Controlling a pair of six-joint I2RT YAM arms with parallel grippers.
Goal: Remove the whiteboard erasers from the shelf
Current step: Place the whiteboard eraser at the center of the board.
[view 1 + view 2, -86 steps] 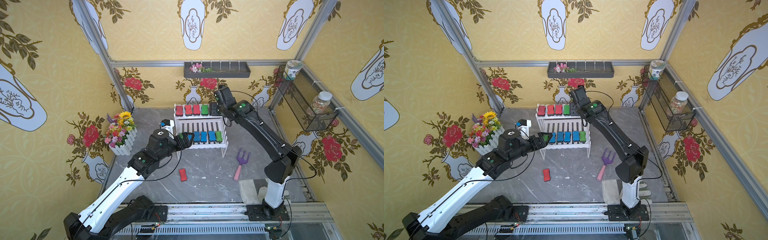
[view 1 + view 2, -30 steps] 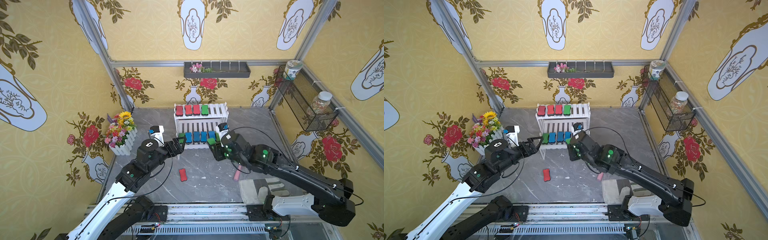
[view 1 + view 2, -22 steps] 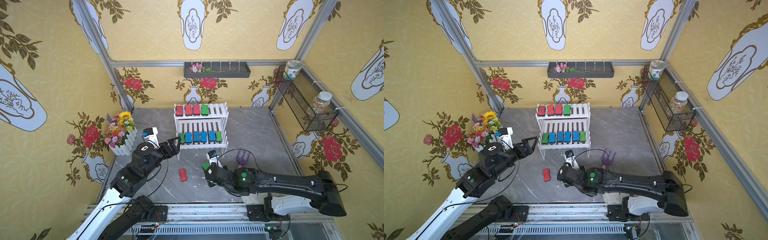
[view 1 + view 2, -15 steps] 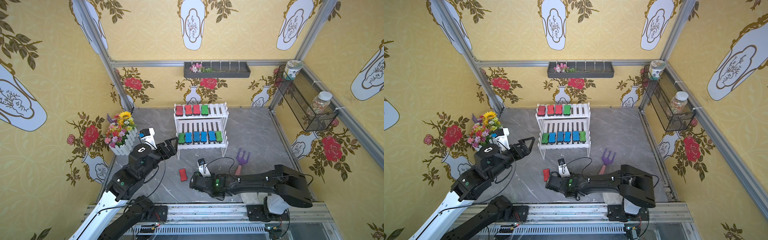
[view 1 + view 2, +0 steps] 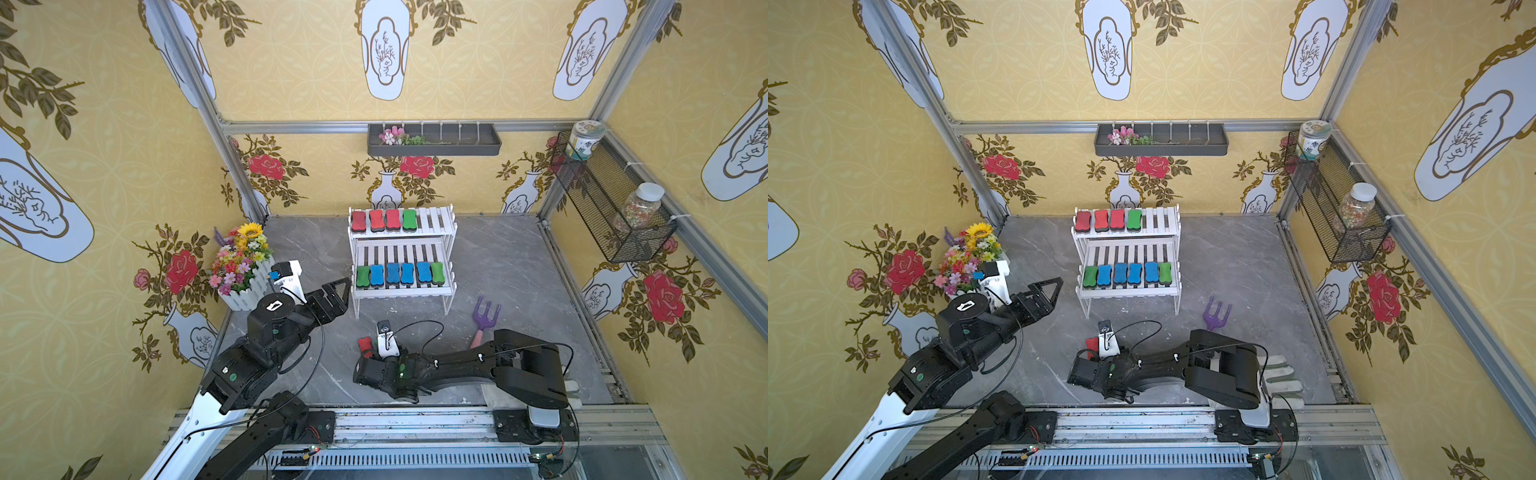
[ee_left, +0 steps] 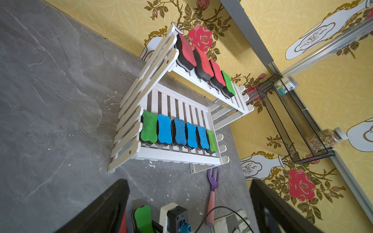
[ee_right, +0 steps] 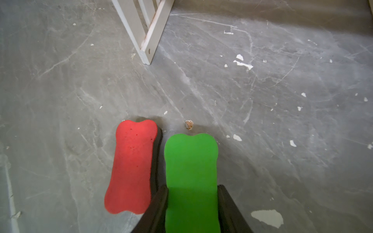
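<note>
The grey marbled tabletop (image 5: 498, 266) is carrying everything. The left arm (image 5: 266, 332) is reaching from the near edge toward the shelf's left front corner. The right arm (image 5: 519, 370) is lying low and folded across the front of the table. The white two-tier shelf (image 5: 434, 220) is standing toward the back, about midway between the side walls. A white picket box of artificial flowers (image 5: 239, 266) is sitting by the left wall, and a pale work glove (image 5: 1281, 374) is lying partly under the right arm's elbow. A purple hand fork with a pink handle (image 5: 484, 320) is lying just in front of the shelf's right front leg. The left gripper (image 5: 338, 295) is hanging above the table near the shelf's left front leg, its jaws standing wide apart and holding nothing. The right gripper (image 7: 192, 193) is pinching a green eraser (image 7: 190, 161) by its long sides, low in front of the shelf; whether the pad is touching the table cannot be told. A red eraser (image 7: 132, 165) is lying flat on the table just beside it, on its left. Ten whiteboard erasers (image 5: 392, 272) are sitting on the shelf. Three red and one green are lining up at the left end of the upper tier. A green, four blue and another green are lining the front of the lower tier.
</note>
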